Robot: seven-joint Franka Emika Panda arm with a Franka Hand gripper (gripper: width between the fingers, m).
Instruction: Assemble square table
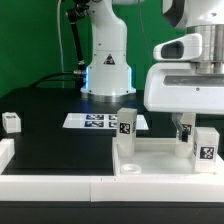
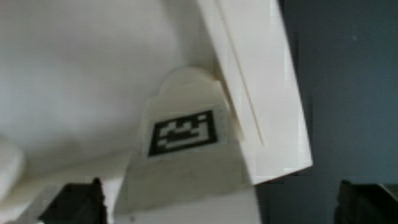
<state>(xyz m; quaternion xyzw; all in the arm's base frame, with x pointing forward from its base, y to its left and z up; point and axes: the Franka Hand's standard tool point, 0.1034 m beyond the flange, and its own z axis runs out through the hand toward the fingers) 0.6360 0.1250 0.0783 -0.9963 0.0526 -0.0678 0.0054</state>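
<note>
The square table's white slab (image 1: 165,158) lies hollow face up at the front right of the black worktop. One tagged leg (image 1: 127,125) stands at its far left corner. Another leg (image 1: 207,143) stands at its right side, just beside my gripper (image 1: 184,128), which hangs low over the slab. A third leg (image 1: 11,122) lies alone at the exterior view's far left. In the wrist view a tagged leg (image 2: 182,135) rests against the slab's rim (image 2: 253,90), and my gripper (image 2: 217,203) is open, its dark fingertips (image 2: 73,201) well apart on either side of the leg.
The marker board (image 1: 98,121) lies flat behind the slab, in front of the robot's base (image 1: 107,70). A low white wall (image 1: 50,186) edges the worktop along the front and the left.
</note>
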